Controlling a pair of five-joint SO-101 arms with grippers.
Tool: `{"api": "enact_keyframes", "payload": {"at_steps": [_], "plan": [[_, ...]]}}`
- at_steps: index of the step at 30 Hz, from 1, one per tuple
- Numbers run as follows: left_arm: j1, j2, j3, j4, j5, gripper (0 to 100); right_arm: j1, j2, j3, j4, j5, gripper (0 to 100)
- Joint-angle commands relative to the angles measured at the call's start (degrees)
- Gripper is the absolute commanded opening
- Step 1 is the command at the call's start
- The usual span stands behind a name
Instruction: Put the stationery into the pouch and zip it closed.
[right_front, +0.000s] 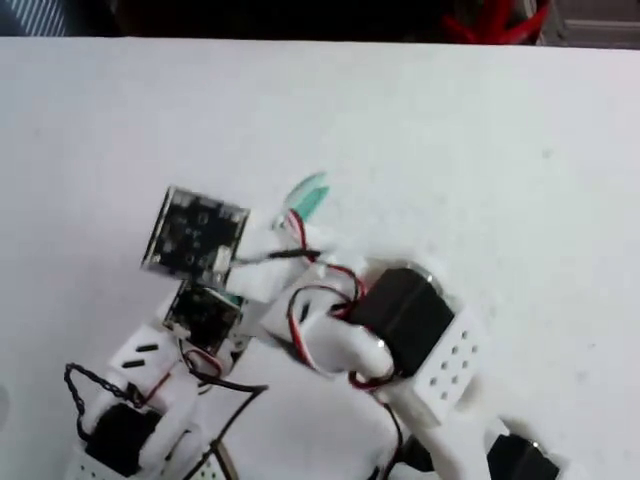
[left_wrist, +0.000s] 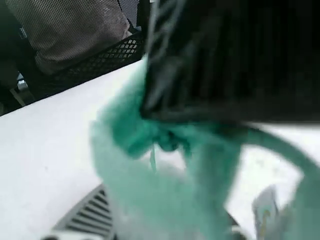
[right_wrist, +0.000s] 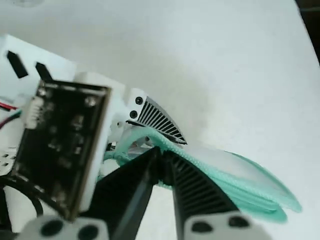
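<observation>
A teal fabric pouch (right_front: 308, 196) lies on the white table (right_front: 480, 150), mostly covered by the two arms that meet over it. In the right wrist view my right gripper (right_wrist: 161, 152) has its black ribbed fingers pinched together on the pouch (right_wrist: 240, 182) along its near edge. The left gripper (right_wrist: 137, 135), white with a grilled finger (right_wrist: 157, 120), sits against the same end of the pouch and appears shut on the fabric. Up close in the left wrist view, teal pouch cloth (left_wrist: 150, 170) bunches under a black ribbed finger (left_wrist: 225, 65).
The left arm's camera board (right_front: 196, 233) and the right arm's black motor (right_front: 400, 312) crowd the table's middle, with loose red and black wires (right_front: 320, 300) between them. A mesh chair (left_wrist: 95, 60) stands beyond the table edge.
</observation>
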Motion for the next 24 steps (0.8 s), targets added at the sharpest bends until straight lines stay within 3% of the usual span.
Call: {"api": "enact_keyframes", "payload": {"at_steps": [1,5,12,24], "plan": [[0.48,-0.04,-0.18,-1.05,-0.44,2,-7.69,0.48,1.49,1.80,-1.05,1.9],[0.48,-0.04,-0.18,-1.05,-0.44,2,-5.41,0.13,-0.79,2.07,-0.62,1.9],[0.48,-0.04,-0.18,-1.05,-0.44,2,9.10,-1.45,-6.86,1.80,-0.62,1.9],[0.48,-0.04,-0.09,-1.14,-0.26,2,7.87,6.55,-3.96,1.89,-1.05,1.9]]}}
